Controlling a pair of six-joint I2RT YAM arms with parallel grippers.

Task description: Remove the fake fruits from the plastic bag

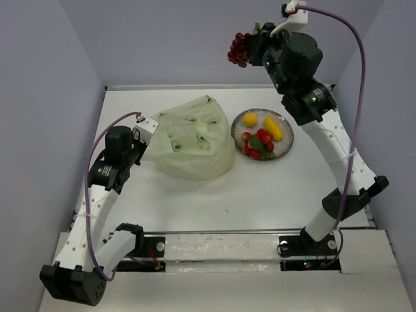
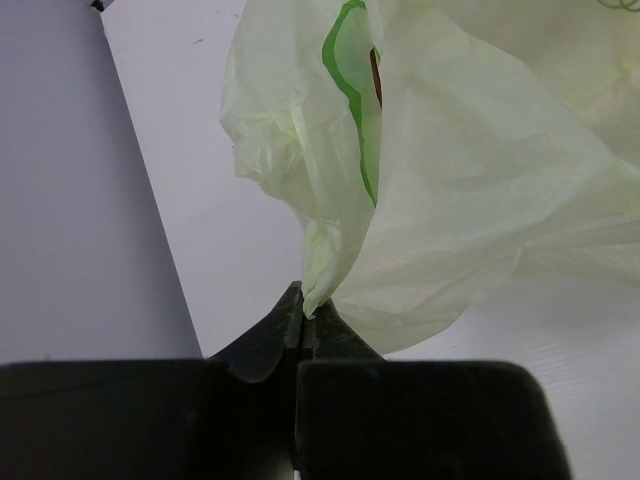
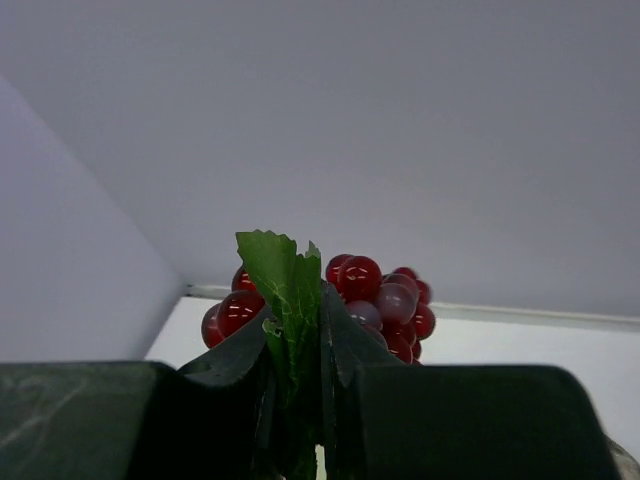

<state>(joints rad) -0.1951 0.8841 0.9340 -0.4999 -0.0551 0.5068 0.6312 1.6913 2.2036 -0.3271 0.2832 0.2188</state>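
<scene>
Plastic bag beside plate; grapes aloft

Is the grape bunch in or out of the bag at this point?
Out. The right gripper holds the grape bunch by its leaf, high above the table, apart from the plastic bag.

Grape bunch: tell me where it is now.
Top view, far side, just right of centre: the grape bunch hangs in the air from the right gripper, pinched by its leaf, beyond the plate and right of the bag.
</scene>
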